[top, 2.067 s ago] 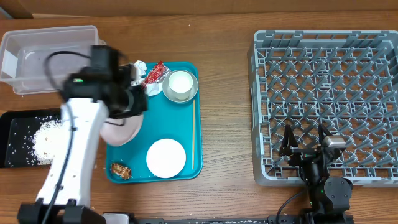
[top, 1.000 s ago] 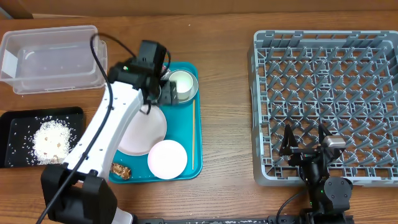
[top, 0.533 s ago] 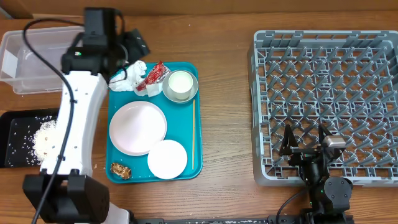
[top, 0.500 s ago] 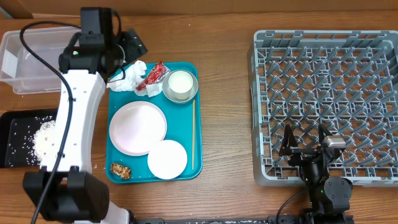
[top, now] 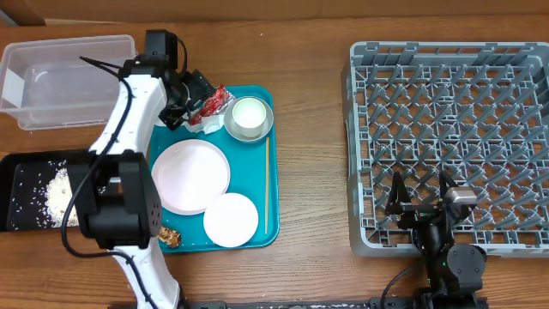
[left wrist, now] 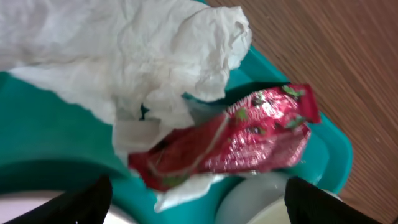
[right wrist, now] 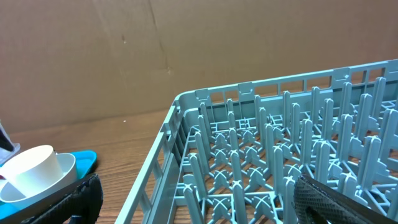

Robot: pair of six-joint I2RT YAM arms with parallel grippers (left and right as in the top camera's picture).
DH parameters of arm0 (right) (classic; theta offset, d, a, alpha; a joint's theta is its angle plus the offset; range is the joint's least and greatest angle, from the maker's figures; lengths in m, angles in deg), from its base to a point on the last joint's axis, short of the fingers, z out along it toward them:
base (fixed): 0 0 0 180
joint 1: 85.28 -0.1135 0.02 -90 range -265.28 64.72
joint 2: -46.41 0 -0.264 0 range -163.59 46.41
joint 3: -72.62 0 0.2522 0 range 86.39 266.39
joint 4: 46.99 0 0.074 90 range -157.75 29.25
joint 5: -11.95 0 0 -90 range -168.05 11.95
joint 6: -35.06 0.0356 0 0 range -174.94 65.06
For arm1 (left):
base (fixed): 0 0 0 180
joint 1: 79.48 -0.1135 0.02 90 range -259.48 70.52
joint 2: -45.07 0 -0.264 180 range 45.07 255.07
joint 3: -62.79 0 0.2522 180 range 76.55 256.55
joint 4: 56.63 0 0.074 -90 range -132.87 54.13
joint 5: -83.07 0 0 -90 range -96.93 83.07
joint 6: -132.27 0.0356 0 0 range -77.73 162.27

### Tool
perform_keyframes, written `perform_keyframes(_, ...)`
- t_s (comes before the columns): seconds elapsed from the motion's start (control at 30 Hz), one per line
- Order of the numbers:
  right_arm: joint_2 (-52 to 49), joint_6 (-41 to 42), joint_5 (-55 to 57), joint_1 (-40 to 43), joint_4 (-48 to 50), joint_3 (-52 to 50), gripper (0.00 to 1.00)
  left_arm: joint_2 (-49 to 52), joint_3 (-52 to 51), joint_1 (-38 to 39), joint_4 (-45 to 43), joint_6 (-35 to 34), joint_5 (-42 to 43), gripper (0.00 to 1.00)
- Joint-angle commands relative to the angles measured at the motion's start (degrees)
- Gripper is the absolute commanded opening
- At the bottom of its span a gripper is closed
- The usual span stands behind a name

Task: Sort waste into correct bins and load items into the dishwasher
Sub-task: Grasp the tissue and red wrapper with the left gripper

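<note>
Rice [top: 53, 193] binned in black tray [top: 19, 165]; napkin [left wrist: 124, 56], wrapper [left wrist: 236, 140], plate [top: 190, 176] pending; rack [top: 446, 112] empty; left end effector [left wrist: 202, 202] (over wrapper) and right end effector [right wrist: 202, 199] spread wide, holding nothing

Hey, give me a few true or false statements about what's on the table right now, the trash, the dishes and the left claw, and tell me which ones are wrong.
1. The square grey plastic dish rack holds no dishes. True.
2. The small red-and-white wrapper lies in the clear tub. False: it lies on the flat teal tray, touching the crumpled white napkin.
3. There are loose white rice grains in the black rectangular plastic tray. True.
4. The small white cup stands in the rack. False: it sits in the pale grey bowl on the teal tray.
5. The left claw is shut on the napkin. False: it is open, above napkin and wrapper.
</note>
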Motion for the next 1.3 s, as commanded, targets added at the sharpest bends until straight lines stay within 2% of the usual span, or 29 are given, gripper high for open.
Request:
perform_keyframes(0.0, 0.57, -0.37, 0.74, 0.28, 0.44, -0.59, 1.0, 2.56, 0.61, 0.28, -0.57, 0.76, 0.07, 0.92)
perform_keyframes(0.3, 0.57, -0.37, 0.74, 0.28, 0.44, -0.59, 1.0, 6.82, 0.57, 0.39, -0.85, 0.72, -2.45, 0.91)
perform_keyframes(0.47, 0.57, -0.37, 0.74, 0.28, 0.44, -0.59, 1.0, 7.08, 0.55, 0.39, -1.95, 0.74, -3.04, 0.8)
perform_keyframes(0.5, 0.57, -0.37, 0.74, 0.28, 0.44, -0.59, 1.0, 7.08, 0.55, 0.37, -2.1, 0.76, -3.06, 0.76)
perform_keyframes(0.57, 0.57, -0.37, 0.74, 0.28, 0.44, -0.59, 1.0, 7.08, 0.55, 0.37, -2.14, 1.2, -3.54, 0.61)
perform_keyframes(0.6, 0.57, -0.37, 0.74, 0.28, 0.44, -0.59, 1.0, 7.08, 0.55, 0.37, -2.1, 1.66, -4.11, 0.45)
perform_keyframes(0.67, 0.57, -0.37, 0.74, 0.28, 0.44, -0.59, 1.0, 7.08, 0.55, 0.37, -2.05, 2.89, -4.09, 0.22)
perform_keyframes(0.73, 0.57, -0.37, 0.74, 0.28, 0.44, -0.59, 1.0, 7.06, 0.55, 0.37, -1.73, 3.48, -3.39, 0.04)
perform_keyframes(1.07, 0.57, -0.37, 0.74, 0.28, 0.44, -0.59, 1.0, 3.85, 2.99, -0.37, 1.09, 5.7, 11.1, 0.04)
perform_keyframes(1.27, 0.57, -0.37, 0.74, 0.28, 0.44, -0.59, 1.0, -1.03, 7.85, -0.46, 6.38, 5.68, 12.17, 0.04)
